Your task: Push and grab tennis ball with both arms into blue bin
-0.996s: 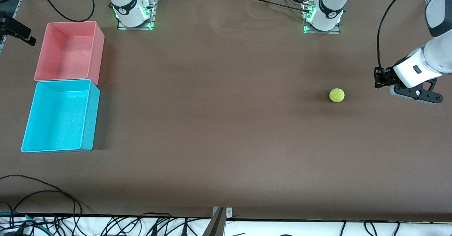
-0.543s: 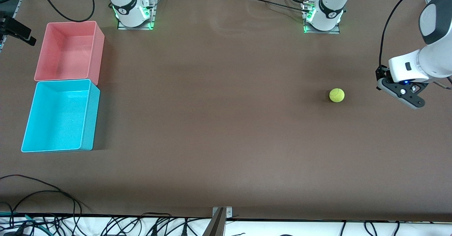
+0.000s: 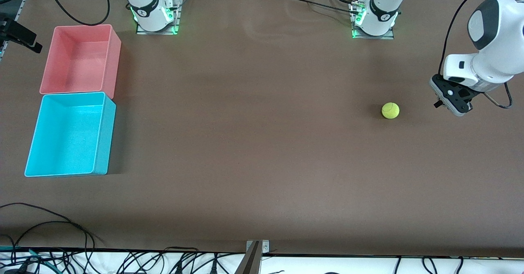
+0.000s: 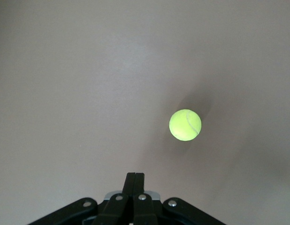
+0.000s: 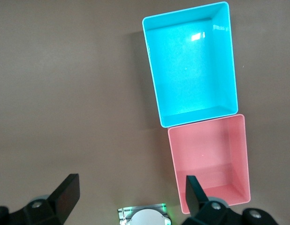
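From the front camera there is one small fuzzy yellow-green tennis ball point(image 3: 390, 110) lying on the brown table point(image 3: 254, 143) toward the left arm's end, well apart from the two bins at the right arm's end. Those two are one bright cyan-blue rectangular plastic bin point(image 3: 69, 134) and one pink rectangular plastic bin point(image 3: 81, 59), touching end to end, the blue bin nearer the camera; both hold nothing. Two white arm bases stand along the top edge. Both arms' hands show here: the left gripper point(image 3: 438, 103) hangs low over the table just beside the ball, toward the left arm's end, without touching it. Its fingers are mostly hidden under the white wrist. The right arm is cut off above its base, and its gripper is partly in this view, at the left edge.

In the left wrist view there is one ball point(image 4: 185, 125) on bare table, with a faint pale seam. The left gripper point(image 4: 134, 178) has its two fingers pressed together, holding nothing, and the ball sits ahead of the fingertips and off to one side.

In the right wrist view both bins show from above, the blue bin point(image 5: 156, 70) and the pink bin point(image 5: 175, 173), the pink one partly covered by a finger. The right gripper point(image 5: 131, 192) waits high over the table with its two fingers point(image 5: 65, 194) spread wide and nothing between them; the fingertips are in view at the bottom of the picture
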Tool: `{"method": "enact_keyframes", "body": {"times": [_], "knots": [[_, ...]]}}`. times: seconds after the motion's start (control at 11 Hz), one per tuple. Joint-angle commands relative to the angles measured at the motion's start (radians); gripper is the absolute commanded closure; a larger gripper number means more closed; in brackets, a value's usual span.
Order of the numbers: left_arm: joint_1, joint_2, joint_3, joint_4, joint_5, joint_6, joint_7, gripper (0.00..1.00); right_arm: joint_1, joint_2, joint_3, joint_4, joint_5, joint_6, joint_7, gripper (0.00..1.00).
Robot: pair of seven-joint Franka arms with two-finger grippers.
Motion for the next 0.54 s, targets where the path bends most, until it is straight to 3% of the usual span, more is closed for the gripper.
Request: {"method": "enact_keyframes", "body": {"times": [0.0,0.45], "knots": [[0.035,-0.056,-0.006,-0.168,0.028,0.191,0.277,1.0,0.006,0.008,-0.001,0.019,0.011,-0.008,0.009,0.0],[0.073,-0.05,-0.005,-0.308,0.014,0.34,0.566,1.0,0.007,0.018,0.004,0.019,0.013,-0.009,0.009,0.0]]}}
